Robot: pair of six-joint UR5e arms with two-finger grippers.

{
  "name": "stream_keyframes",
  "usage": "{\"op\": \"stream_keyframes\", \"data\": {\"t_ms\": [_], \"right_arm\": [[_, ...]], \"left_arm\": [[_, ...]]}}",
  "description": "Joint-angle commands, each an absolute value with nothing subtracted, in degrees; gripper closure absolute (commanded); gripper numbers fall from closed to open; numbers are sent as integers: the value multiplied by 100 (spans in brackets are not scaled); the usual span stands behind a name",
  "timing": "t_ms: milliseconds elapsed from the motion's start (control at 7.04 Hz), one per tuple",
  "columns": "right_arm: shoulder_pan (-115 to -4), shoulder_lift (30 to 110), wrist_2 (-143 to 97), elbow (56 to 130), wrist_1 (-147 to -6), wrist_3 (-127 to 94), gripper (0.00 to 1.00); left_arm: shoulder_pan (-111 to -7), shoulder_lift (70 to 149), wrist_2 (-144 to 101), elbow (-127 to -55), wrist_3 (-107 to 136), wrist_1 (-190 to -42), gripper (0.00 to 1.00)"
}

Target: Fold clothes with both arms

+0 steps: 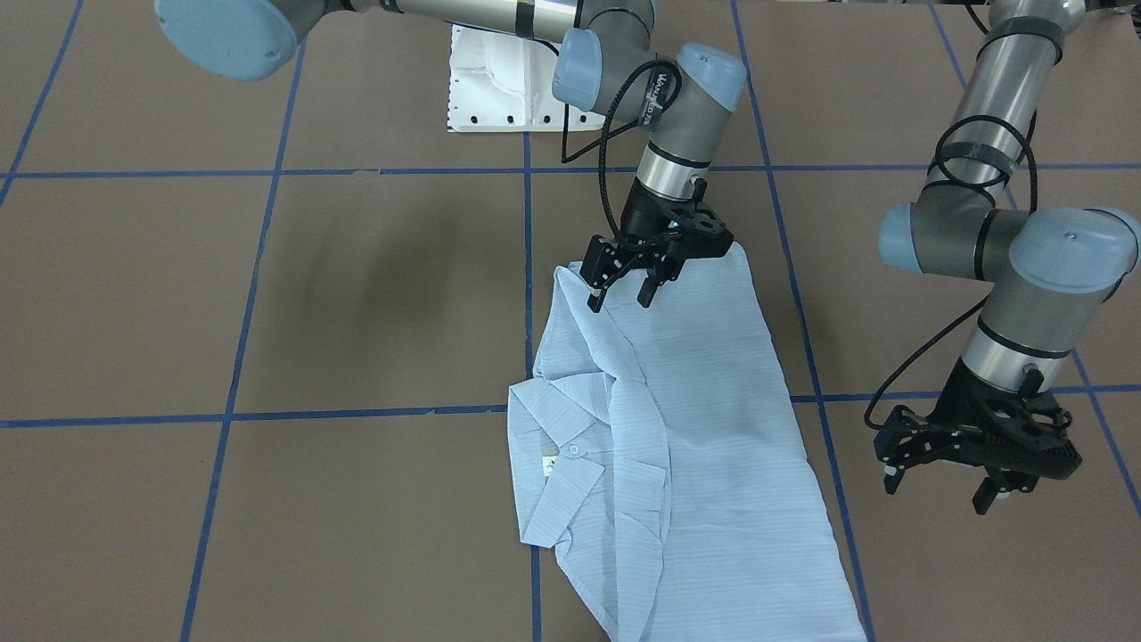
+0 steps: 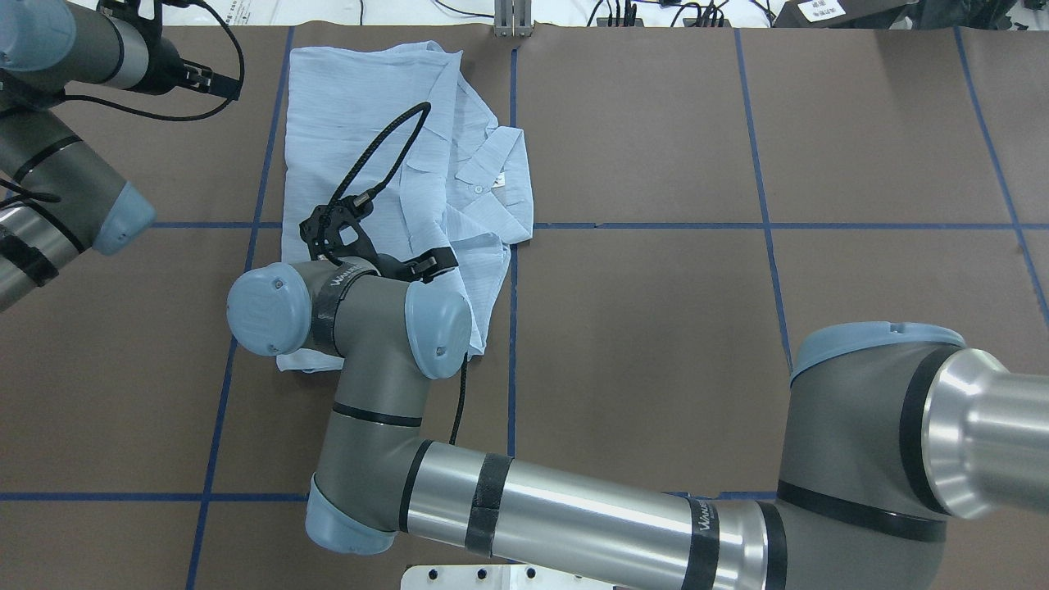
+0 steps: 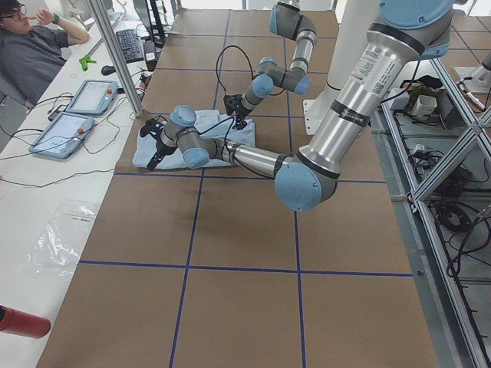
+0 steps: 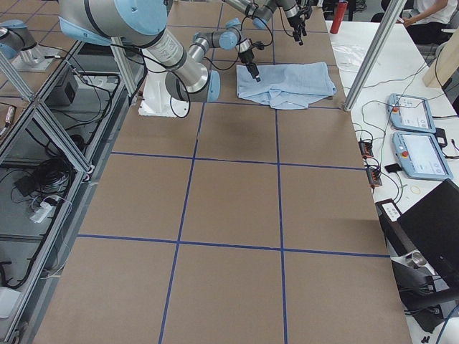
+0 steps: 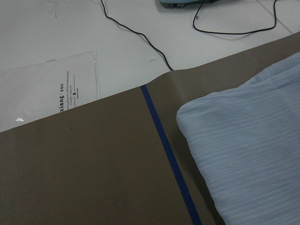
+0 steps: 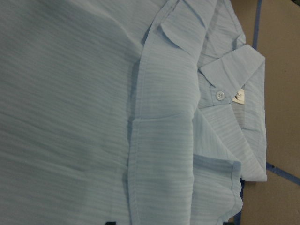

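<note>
In the overhead view the left arm (image 2: 57, 188) is seen coming in at the left edge, but the set of its jaws cannot be read there. The front-facing view supplies this: the left gripper (image 1: 938, 495) is held with its jaws spread wide and nothing between them. It hangs above bare brown bench (image 1: 357, 294), just beside the long edge of the shirt (image 1: 713, 428). From its wrist camera only a rounded edge of the shirt and a blue tape line (image 5: 168, 154) are shown. Past the bench edge, a black cable (image 5: 140, 35) and a clear printed bag (image 5: 51, 89) are seen.

The shirt is laid flat on the bench, folded into a long strip, with the collar (image 1: 557, 464) at one side.

The right gripper (image 1: 620, 300) is seen open and empty over the shirt's end nearest the robot; whether its fingertips touch the fabric cannot be told. In the overhead view it is mostly hidden by its own wrist. The right wrist view makes plain a white button (image 6: 219, 95) and a small white label (image 6: 239, 97) at the collar.
</note>
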State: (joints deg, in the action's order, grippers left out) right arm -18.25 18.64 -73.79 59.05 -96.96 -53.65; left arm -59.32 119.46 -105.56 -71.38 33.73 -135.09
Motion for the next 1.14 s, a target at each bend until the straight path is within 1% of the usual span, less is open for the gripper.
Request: {"op": "stream_keyframes", "data": {"t_ms": [0,142,569,995], "right_arm": [[-1828,1907,-8135,5915,-9729,-5054,43],[-1828,1933,-8469,5924,-9825,-5019,46],[-1880,2117,-8578,6073,-10081,-4765,49],[-1907,2206,-8578,6091,-10081,-4720,49]], "left_arm": [[-5933,11944,-10556,-7137,3375,-13509,0],[-5933,11944,-10556,-7137,3384,-13509,0],[-5933,11944,-10556,-7145,3375,-13509,0],[-5933,11901,-10556,-7146,3375,-13509,0]]}}
